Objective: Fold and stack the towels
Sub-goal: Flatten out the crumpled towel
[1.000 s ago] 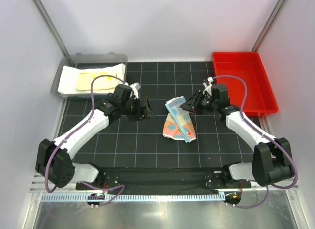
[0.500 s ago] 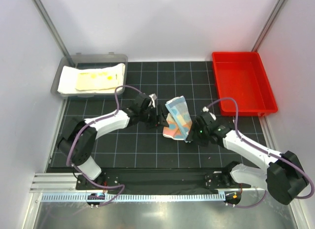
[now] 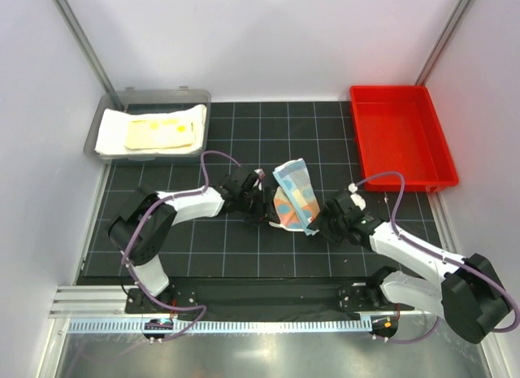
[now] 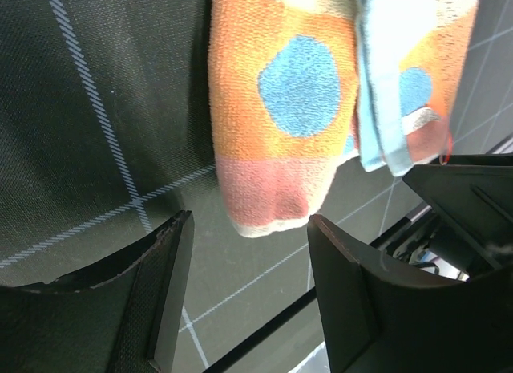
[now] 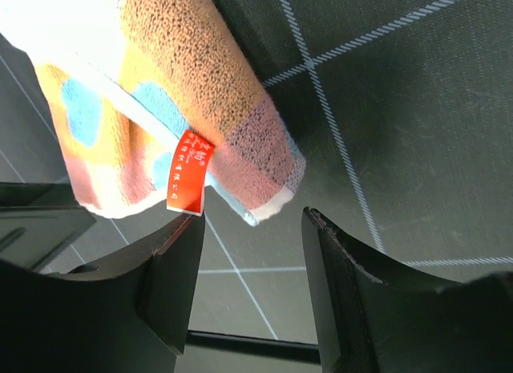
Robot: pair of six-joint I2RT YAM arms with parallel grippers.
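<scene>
Patched light-blue towel [image 3: 294, 197] lies bunched mid-worktop [image 3: 203, 248], one arm on each side. Left pincer [image 4: 250, 225]: fingers apart, towel's pink corner just ahead of the gap, unclamped. Right pincer [image 5: 252, 216]: fingers apart, towel edge with red label [image 5: 186, 171] just ahead. Yellow towel [image 3: 162, 132] lies on white towel [image 3: 110, 138] in grey tray [image 3: 154, 94], far left.

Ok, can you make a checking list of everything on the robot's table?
Surface: black gridded mat.
Job's things: blue-and-orange patterned towel bunched mid-mat; white towel and yellow towel in the grey tray.
Clutter: nothing seen.
Grippers: left gripper open, right gripper open, both at the patterned towel's near end.
Cables: a purple cable loops on each arm.
Surroundings: red tray at far right; white walls.
</scene>
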